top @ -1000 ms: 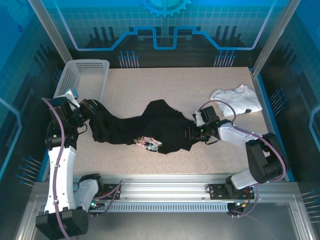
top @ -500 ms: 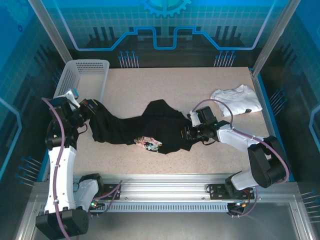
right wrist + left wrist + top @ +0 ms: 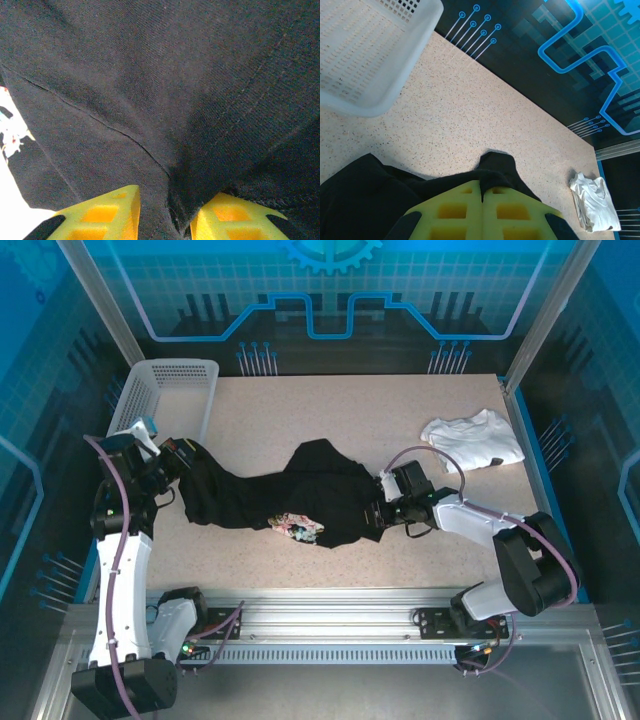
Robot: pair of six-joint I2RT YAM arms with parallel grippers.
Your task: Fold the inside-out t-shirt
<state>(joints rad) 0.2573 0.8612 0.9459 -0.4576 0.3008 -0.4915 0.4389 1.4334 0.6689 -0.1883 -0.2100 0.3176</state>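
The inside-out t-shirt [image 3: 290, 495] is black and lies stretched across the middle of the table, with a patch of floral print [image 3: 297, 528] showing at its near edge. My left gripper [image 3: 180, 462] is shut on its left end. In the left wrist view the yellow fingers [image 3: 455, 210] meet on a fold of the black cloth [image 3: 365, 195]. My right gripper [image 3: 376, 512] sits at the shirt's right edge. There its jaws [image 3: 165, 205] stand narrowed around a raised ridge of black cloth [image 3: 165, 75].
A white perforated basket [image 3: 165, 390] stands at the back left, close to my left arm. A smaller white garment [image 3: 472, 440] lies crumpled at the back right. Bare speckled tabletop [image 3: 330, 410] stretches behind the shirt.
My right gripper reached a little left into the shirt's edge, then eased back, while its jaws narrowed on the cloth. The left arm has held still.
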